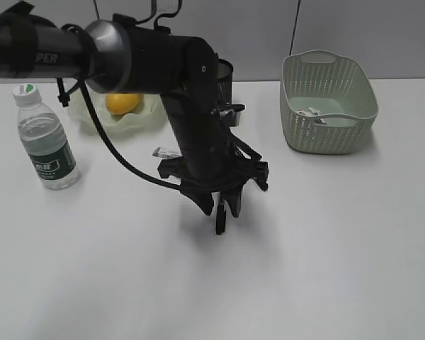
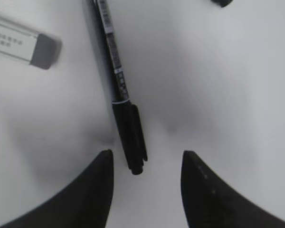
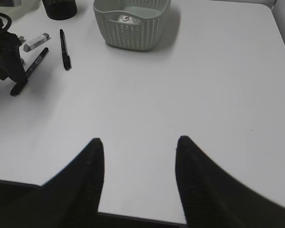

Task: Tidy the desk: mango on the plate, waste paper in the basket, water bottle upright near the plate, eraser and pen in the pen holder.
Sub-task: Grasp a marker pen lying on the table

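My left gripper (image 2: pixel 145 159) is open, low over the white desk (image 1: pixel 326 241). The capped end of a black pen (image 2: pixel 119 90) lies between its fingertips, untouched. The eraser (image 2: pixel 21 40), white with a grey end, lies to the pen's upper left. In the exterior view the left arm hides part of the pen, and its gripper (image 1: pixel 218 212) points down at mid-desk. The mango (image 1: pixel 122 103) sits on the plate (image 1: pixel 145 120). The water bottle (image 1: pixel 48 138) stands upright left of the plate. The waste paper (image 1: pixel 315 113) lies in the basket (image 1: pixel 328 134). The pen holder (image 1: pixel 224 74) stands behind the arm. My right gripper (image 3: pixel 140 142) is open and empty.
The right wrist view shows a second black pen (image 3: pixel 65 47) lying beside the first pen (image 3: pixel 35 62), with the eraser (image 3: pixel 36 42), pen holder (image 3: pixel 59 8) and basket (image 3: pixel 133 28) beyond. The desk's front edge runs just under the right gripper.
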You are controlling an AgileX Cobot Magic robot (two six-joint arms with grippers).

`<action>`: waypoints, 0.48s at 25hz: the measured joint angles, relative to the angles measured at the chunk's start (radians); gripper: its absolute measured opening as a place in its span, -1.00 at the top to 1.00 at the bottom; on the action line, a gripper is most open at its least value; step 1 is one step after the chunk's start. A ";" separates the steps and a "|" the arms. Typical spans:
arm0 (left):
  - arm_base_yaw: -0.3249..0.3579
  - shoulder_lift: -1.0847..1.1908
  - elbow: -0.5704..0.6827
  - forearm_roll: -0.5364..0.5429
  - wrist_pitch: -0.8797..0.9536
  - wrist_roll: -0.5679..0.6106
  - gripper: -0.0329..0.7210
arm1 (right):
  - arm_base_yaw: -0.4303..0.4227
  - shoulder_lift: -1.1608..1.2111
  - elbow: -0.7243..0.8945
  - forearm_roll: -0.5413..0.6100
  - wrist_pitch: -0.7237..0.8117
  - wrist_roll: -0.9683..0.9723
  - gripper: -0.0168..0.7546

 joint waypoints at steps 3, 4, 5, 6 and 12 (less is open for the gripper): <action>0.000 0.016 0.000 0.007 -0.017 -0.023 -0.03 | 0.000 0.000 0.000 0.000 0.000 0.000 -0.06; 0.000 0.018 0.000 0.007 -0.032 -0.027 -0.03 | 0.000 0.000 0.001 0.000 0.000 0.001 -0.06; 0.000 0.018 0.000 0.007 -0.048 -0.030 -0.03 | 0.000 0.000 0.001 0.000 0.000 0.001 -0.06; 0.000 0.018 0.000 0.009 -0.058 -0.032 -0.03 | 0.000 0.000 0.001 0.000 0.000 0.002 -0.06; 0.000 0.019 0.000 0.050 -0.066 -0.051 -0.03 | 0.000 0.000 0.001 0.000 0.000 0.003 -0.06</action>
